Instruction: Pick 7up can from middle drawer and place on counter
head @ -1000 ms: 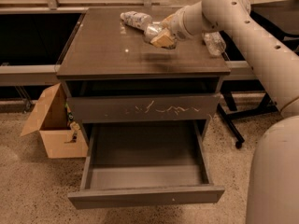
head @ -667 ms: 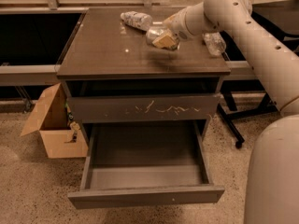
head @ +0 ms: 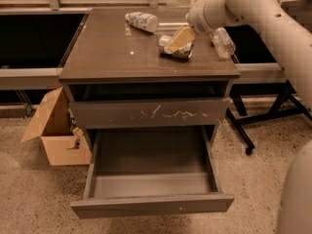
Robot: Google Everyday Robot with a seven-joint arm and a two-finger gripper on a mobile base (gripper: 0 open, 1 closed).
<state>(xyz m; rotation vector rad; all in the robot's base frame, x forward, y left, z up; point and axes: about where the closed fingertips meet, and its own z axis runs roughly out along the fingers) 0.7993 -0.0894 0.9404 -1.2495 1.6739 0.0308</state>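
The 7up can (head: 170,48), silvery, rests tilted on the counter (head: 117,52) right of its middle. My gripper (head: 178,42) reaches in from the upper right and is open above the can, a tan finger (head: 179,37) hanging over its top. The middle drawer (head: 151,206), with a plain dark-grey front, is pulled out at the bottom of the cabinet, and its inside shows nothing in it. The white arm fills the right edge of the view.
A white-patterned bottle (head: 141,21) lies at the counter's back. A clear plastic bottle (head: 223,43) lies at its right edge. The scratched drawer front (head: 151,113) is closed above the open drawer. An open cardboard box (head: 53,130) stands left; black stand legs (head: 246,130) stand right.
My gripper and the can have shifted slightly to the right on the counter. The drawers and bottles have not moved.
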